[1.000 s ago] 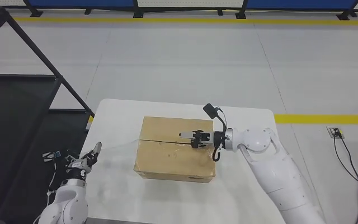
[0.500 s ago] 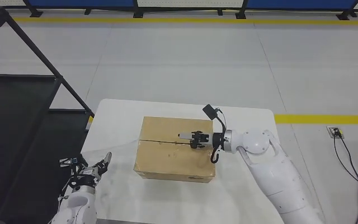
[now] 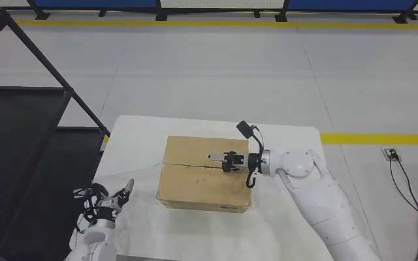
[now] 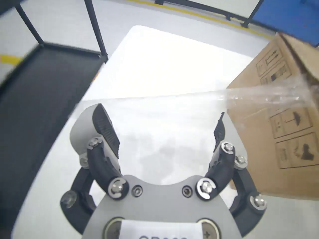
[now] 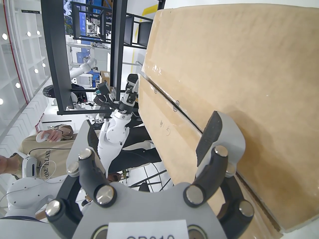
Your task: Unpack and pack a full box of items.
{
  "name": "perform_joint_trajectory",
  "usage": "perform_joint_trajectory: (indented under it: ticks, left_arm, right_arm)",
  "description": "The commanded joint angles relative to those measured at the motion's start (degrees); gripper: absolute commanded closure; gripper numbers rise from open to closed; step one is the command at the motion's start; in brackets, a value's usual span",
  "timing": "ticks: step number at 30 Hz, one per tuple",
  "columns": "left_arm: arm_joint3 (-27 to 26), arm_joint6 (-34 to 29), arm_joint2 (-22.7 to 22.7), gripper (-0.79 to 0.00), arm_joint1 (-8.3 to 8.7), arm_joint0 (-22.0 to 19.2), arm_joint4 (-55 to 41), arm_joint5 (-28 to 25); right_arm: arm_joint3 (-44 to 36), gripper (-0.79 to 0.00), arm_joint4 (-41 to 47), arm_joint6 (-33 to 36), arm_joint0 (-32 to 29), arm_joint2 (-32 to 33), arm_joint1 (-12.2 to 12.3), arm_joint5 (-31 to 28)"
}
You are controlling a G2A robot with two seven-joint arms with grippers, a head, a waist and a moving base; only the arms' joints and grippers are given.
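Observation:
A shut cardboard box [image 3: 196,186] stands mid-table, its top seam [image 5: 172,105] running lengthwise. My right gripper [image 3: 219,158] lies over the box top at the seam, open, one finger [image 5: 211,135] just above the cardboard and nothing held. My left gripper [image 3: 124,190] hovers low over the table's left front part, a short way from the box side [image 4: 281,125]. It is open [image 4: 162,128] and holds nothing. A strip of clear tape [image 4: 261,95] stretches from the box's edge out over the table, beyond the left fingertips.
The white table [image 3: 287,215] has bare room on the left [image 4: 159,63], front and right of the box. A black metal rack [image 3: 32,150] stands just off the table's left edge [image 4: 37,75].
My left gripper has dropped back toward the table's front and swung slightly toward the box. The right gripper has stayed over the seam.

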Motion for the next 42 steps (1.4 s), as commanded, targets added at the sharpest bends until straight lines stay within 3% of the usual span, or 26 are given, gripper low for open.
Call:
perform_joint_trajectory:
  ticks: [1, 5, 13, 21, 31, 36, 42]
  left_arm:
    - [0.62, -4.51, -3.39, -0.785, 0.17, 0.05, -11.96, -4.88]
    - [4.06, -18.99, -8.65, -0.785, 0.78, -1.41, -30.99, -12.34]
    - [4.01, -19.20, -8.45, -0.785, 0.76, -1.35, -31.11, -12.44]
    - [8.45, -29.08, -4.44, -0.785, 0.41, -5.63, -44.77, -7.55]
    - [17.67, -28.43, -1.99, -0.785, -0.53, -13.66, -61.00, -1.36]
    - [21.31, -27.03, -0.91, -0.785, -0.93, -16.99, -65.64, -1.60]
    - [24.51, -23.73, -2.68, -0.785, -1.02, -19.69, -70.67, -3.55]
  right_arm:
    - [0.19, -0.785, 0.08, 0.07, 0.12, -0.01, 0.07, -0.05]
    - [0.46, -0.785, 0.38, 0.07, 0.45, -0.35, 0.09, -0.08]
    - [1.61, -0.785, 0.68, -0.26, 1.37, -1.60, -0.06, -0.20]
    - [2.11, -0.785, 0.88, -0.31, 1.94, -2.53, -0.13, -0.25]
    - [1.03, -0.785, 0.69, -0.44, 1.50, -2.43, 0.23, 0.14]
    - [0.78, -0.785, 0.57, -0.38, 1.40, -2.63, 0.34, 0.33]
    - [0.28, -0.785, 0.40, -0.38, 1.04, -2.50, 0.58, 0.50]
